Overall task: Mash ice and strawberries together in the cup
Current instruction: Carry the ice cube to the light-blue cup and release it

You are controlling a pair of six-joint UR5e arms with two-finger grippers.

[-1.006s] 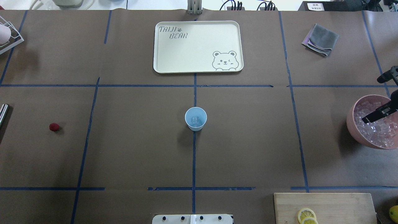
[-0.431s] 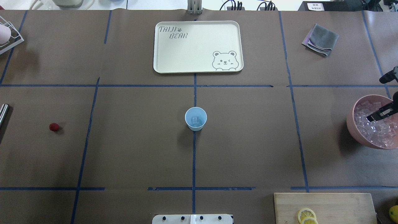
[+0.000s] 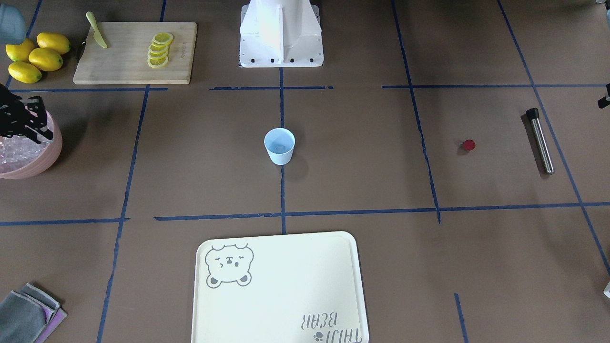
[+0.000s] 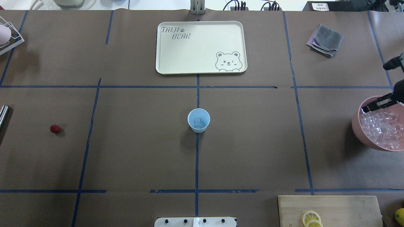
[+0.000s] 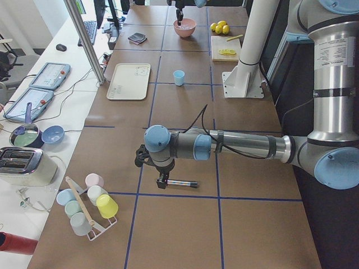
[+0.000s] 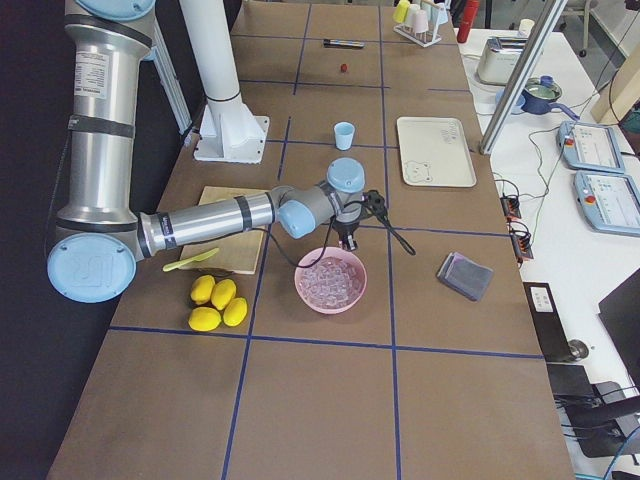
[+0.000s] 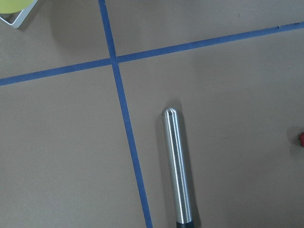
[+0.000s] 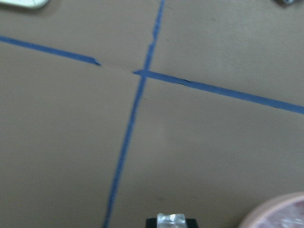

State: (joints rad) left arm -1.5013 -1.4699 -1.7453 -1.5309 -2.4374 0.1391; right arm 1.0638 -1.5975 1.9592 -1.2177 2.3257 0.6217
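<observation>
1. pink bowl (image 4: 358, 127) of ice (image 4: 382, 129) sits at the right edge of the bench (image 4: 252, 142). within the last second the right end effector (image 4: 366, 109) has lifted out of the cubes to the bowl's far rim.
2. the right wrist view shows it closed narrow on 1 clear cube (image 8: 172, 219).
3. so the pick looks made, and the carry to the cup (image 4: 199, 128) at bench centre, which already seems to hold 1 cube, likely comes next.
4. the strawberry (image 4: 55, 128) lies well apart on the left, not yet in the cup.
5. the left end effector (image 5: 163, 181) hovers over a steel rod (image 7: 176, 166); i cannot tell its opening.
</observation>
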